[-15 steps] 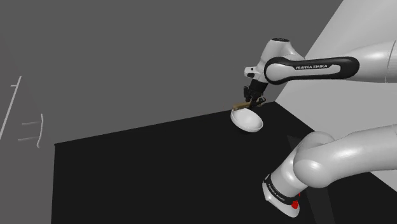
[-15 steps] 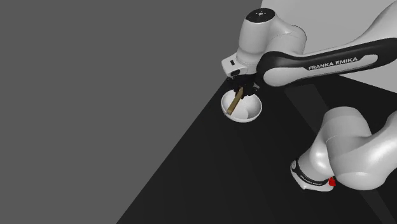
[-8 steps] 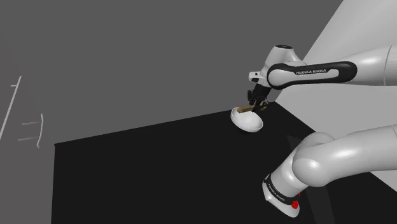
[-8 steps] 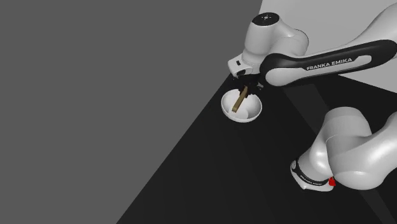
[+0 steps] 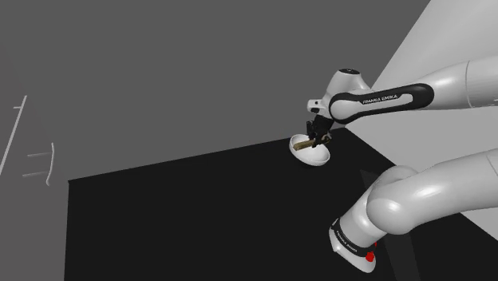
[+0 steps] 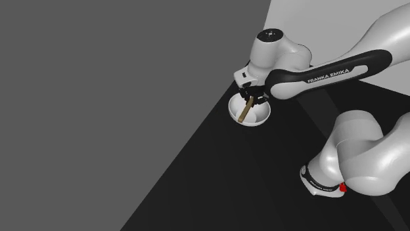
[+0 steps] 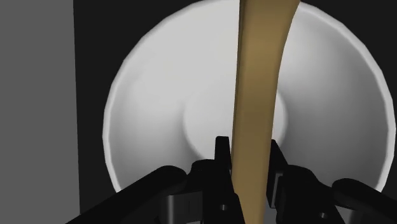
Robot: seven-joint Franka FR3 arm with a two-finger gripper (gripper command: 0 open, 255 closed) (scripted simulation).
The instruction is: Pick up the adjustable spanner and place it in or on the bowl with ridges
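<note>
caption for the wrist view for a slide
Gripper clasping the tan spanner over the white bowl.

Black tabletop [image 5: 199, 215], grey wall [image 5: 160, 64], perhaps a white rack [image 5: 51, 164]

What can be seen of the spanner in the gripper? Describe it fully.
The spanner is drawn as a plain tan-brown bar, flat and slightly curved, with no jaw or screw detail visible. The gripper clasps it near one end between both black fingers. It hangs tilted, with its free end reaching down into the white bowl. Whether that end touches the bowl's inside cannot be told.
</note>
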